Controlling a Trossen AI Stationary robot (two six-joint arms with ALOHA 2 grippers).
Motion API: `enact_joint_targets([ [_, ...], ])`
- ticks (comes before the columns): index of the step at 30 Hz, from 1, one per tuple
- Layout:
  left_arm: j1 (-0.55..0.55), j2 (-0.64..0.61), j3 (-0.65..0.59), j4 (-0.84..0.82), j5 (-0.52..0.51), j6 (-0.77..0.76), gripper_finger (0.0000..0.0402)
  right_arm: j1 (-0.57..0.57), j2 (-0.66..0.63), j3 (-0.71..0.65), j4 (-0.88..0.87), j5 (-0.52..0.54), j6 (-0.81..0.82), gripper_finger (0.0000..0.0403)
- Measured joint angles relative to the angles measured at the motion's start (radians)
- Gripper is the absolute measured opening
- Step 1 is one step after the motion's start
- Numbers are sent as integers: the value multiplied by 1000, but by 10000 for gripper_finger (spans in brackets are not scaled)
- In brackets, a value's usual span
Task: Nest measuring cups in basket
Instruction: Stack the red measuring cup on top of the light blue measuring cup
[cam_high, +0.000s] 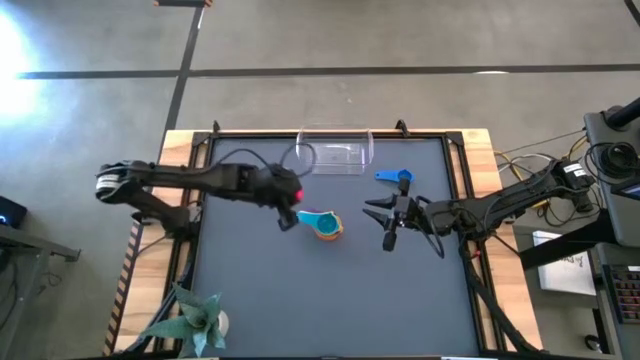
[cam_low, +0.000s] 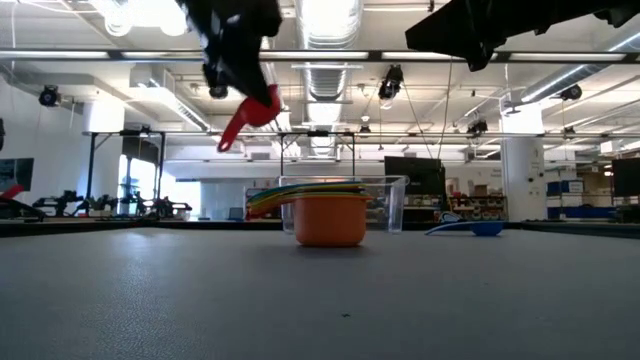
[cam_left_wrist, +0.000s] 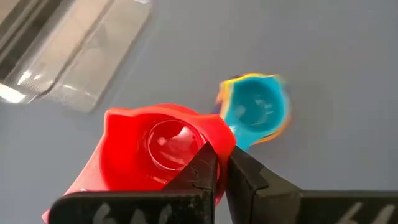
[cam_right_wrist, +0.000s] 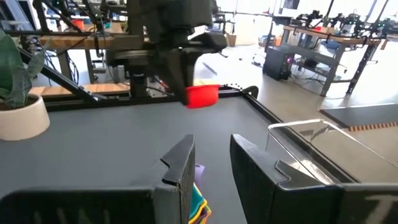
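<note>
Risk: red cup (cam_left_wrist: 155, 152) could slip or tilt, since the left gripper (cam_left_wrist: 221, 171) was clamped shut only on its rim, holding it above the table beside the nested cup stack (cam_high: 324, 225), orange outermost, light blue on top. Clear basket (cam_high: 335, 152) sat empty behind. Blue cup (cam_high: 395, 177) lay apart. Right gripper (cam_high: 385, 222) hovered partly open, empty.

A potted plant (cam_high: 197, 318) stands at the table's (cam_high: 330, 300) corner.
</note>
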Motion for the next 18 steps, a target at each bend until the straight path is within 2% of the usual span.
enact_joint_targets([
  [3,-37,104,118,-64,-2,13,0,0,0,0,1,0,0,91],
  [7,-59,215,204,-78,-4,26,0,0,0,0,0,0,11,91],
  [18,-75,391,268,-40,50,17,0,0,0,0,-17,1,6,91],
])
